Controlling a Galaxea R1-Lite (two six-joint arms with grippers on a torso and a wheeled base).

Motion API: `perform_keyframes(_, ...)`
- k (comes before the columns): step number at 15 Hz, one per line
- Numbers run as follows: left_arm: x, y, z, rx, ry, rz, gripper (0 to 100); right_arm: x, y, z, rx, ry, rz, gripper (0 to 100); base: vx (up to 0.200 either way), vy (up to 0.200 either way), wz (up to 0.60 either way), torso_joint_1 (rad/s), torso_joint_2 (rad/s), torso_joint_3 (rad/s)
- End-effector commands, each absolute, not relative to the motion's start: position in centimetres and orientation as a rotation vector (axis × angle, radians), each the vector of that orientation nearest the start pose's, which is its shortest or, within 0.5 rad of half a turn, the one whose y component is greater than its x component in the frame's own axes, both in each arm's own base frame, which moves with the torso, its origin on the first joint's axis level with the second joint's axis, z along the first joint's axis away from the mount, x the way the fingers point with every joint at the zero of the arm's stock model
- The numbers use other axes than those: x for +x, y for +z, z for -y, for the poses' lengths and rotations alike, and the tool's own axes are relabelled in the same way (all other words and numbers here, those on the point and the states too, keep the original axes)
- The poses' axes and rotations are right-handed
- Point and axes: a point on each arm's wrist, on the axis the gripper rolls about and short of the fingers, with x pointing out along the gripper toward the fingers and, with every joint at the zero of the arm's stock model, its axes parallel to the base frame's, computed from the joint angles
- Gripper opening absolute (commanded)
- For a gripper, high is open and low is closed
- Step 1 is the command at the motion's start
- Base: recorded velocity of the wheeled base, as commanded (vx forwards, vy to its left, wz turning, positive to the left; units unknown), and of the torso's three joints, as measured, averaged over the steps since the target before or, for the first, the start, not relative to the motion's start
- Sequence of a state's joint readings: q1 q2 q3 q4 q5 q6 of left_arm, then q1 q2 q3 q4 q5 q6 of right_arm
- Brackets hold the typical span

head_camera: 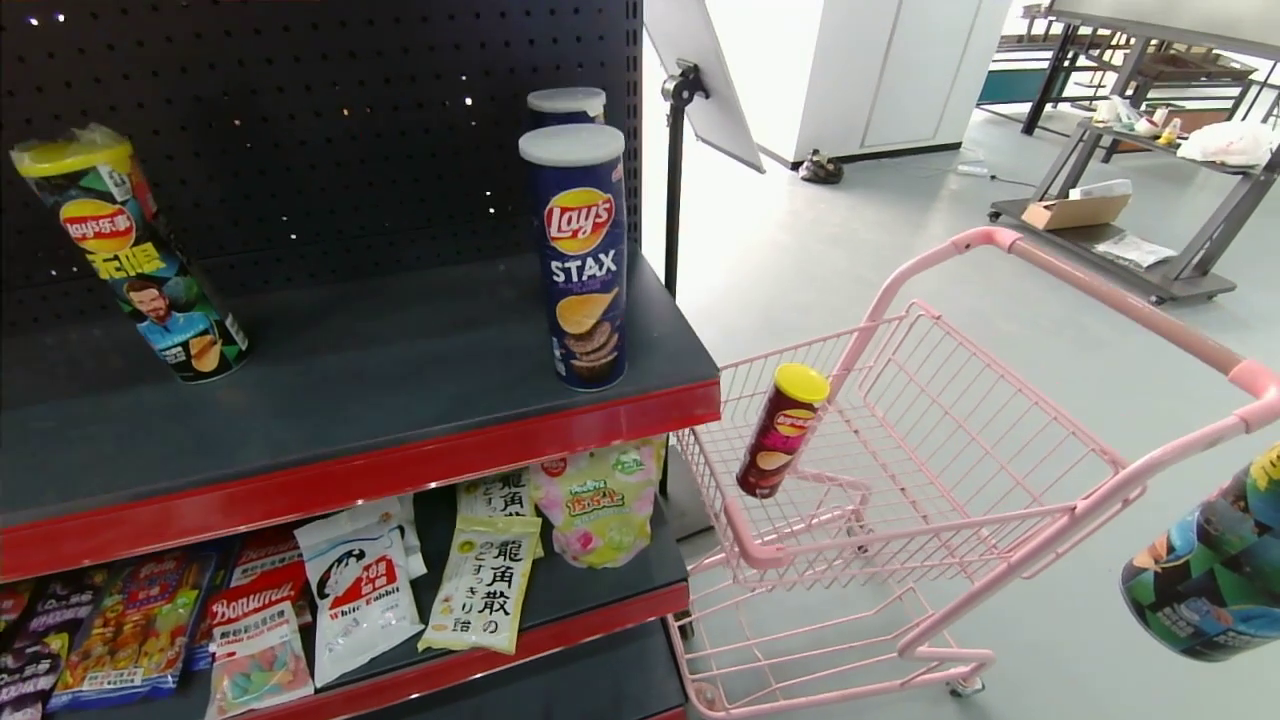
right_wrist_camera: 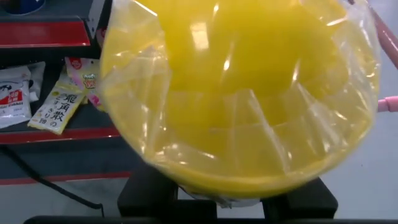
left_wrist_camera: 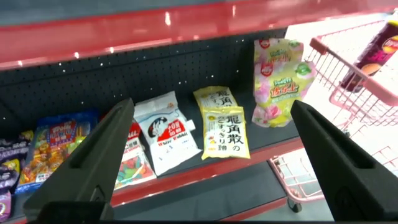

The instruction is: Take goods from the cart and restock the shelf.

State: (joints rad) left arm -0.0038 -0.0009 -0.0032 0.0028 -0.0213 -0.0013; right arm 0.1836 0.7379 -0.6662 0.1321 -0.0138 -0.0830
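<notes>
Currently restocking looks partway done. The dark grey upper shelf with a red front lip (head_camera: 380, 370) carries three tall crisp canisters. A multicoloured one with a yellow lid (head_camera: 140, 260) stands toward its left end, and a navy one with a white lid (head_camera: 585, 260) stands near the right front corner. A second white-lidded navy canister (head_camera: 566, 103) is just behind that. Bare shelf lies between the left can and the navy pair. Your right jaws are closed around another multicoloured, yellow-lidded canister (head_camera: 1205, 575). It is held in the air to the right of the pink wire cart (head_camera: 1120, 306), beside its handle and well apart from the shelf, so it is not yet placed. One maroon canister with a yellow lid (head_camera: 782, 432) leans in the basket corner nearest the shelf, and no other goods can be seen in the basket. Your left jaws stand wide open with nothing in them, facing the flat snack bags (left_wrist_camera: 227, 124) on the lower shelf. By my reckoning two cans are left: the one you hold, then the maroon one.
</notes>
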Motion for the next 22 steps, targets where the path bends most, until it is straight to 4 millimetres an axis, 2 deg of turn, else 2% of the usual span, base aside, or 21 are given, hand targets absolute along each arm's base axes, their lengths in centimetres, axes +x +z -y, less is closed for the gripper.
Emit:
perform_keyframes(1, -2.3, 7.6, 0.0, -0.002, -0.025, 0.000, 100, 5.8, 24.4, -1.1, -0.106, 0.178, -0.199, 0, 0.000, 0.000, 0.00, 0.212, -0.61, -0.378)
perform_keyframes(6, -2.3, 7.6, 0.0, -0.002, -0.025, 0.000, 100, 6.0, 24.2, -1.1, -0.107, 0.182, -0.206, 0, 0.000, 0.000, 0.00, 0.189, -0.49, -0.298)
perform_keyframes(15, -2.3, 7.6, 0.0, -0.002, -0.026, 0.000, 100, 8.2, 24.5, -2.0, -0.115, 0.259, -0.258, 0, 0.000, 0.000, 0.00, 0.007, -0.01, -0.008)
perform_keyframes(22, -2.3, 7.6, 0.0, -0.002, -0.025, 0.000, 100, 8.2, 24.0, -2.0, -0.116, 0.262, -0.273, 0, 0.000, 0.000, 0.60, 0.004, 0.00, 0.000)
